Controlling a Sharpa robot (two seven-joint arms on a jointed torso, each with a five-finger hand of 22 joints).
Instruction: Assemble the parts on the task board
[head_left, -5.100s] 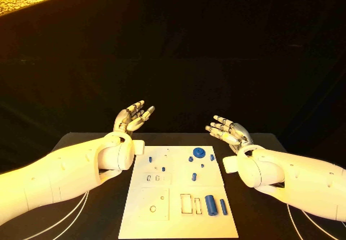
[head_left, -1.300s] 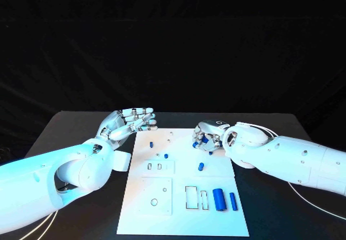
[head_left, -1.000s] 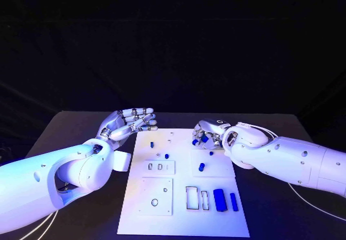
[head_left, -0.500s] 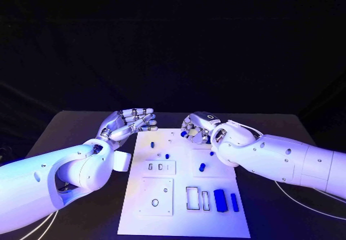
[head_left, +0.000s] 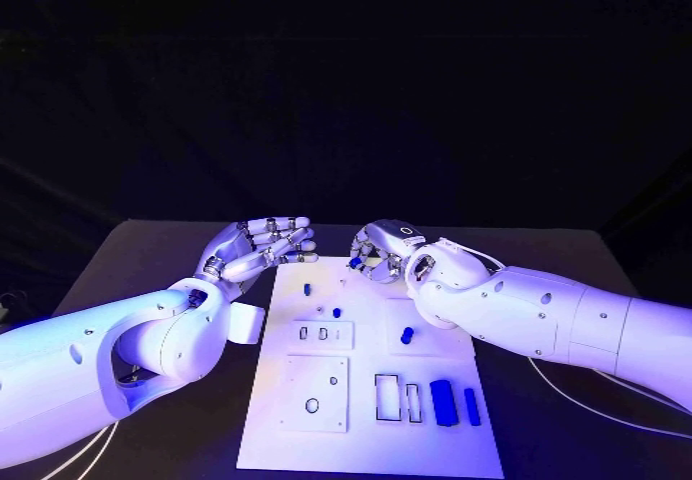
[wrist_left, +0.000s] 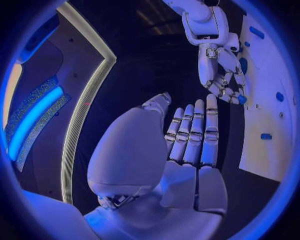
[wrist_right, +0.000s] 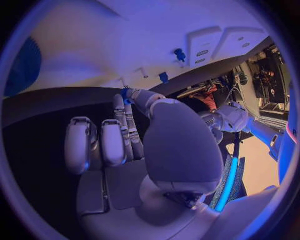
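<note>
The white task board (head_left: 368, 440) lies in the middle of the black table. My right hand (head_left: 381, 246) hovers over the board's far edge and pinches a small blue part (head_left: 355, 263) between thumb and fingertip; the part (wrist_right: 127, 93) also appears in the right wrist view and, as a blue part (wrist_left: 241, 100), in the left wrist view. My left hand (head_left: 261, 246) is held above the table beside the board's far left corner, fingers apart and empty. Small blue pegs (head_left: 306, 289) (head_left: 336, 312) (head_left: 407, 333) sit on the board. Two blue cylinders (head_left: 441, 400) (head_left: 472, 403) lie near its right edge.
The board has rectangular slots (head_left: 320, 335) (head_left: 389, 395) and an oval hole (head_left: 312, 405). A large blue round piece (wrist_right: 25, 65) sits on the board (wrist_right: 125, 45) near my right hand. Black table (head_left: 173, 440) surrounds the board on both sides.
My right hand has come down over the board and moved left towards the far edge, carrying the small blue part. The left hand has moved sideways and slightly up.
</note>
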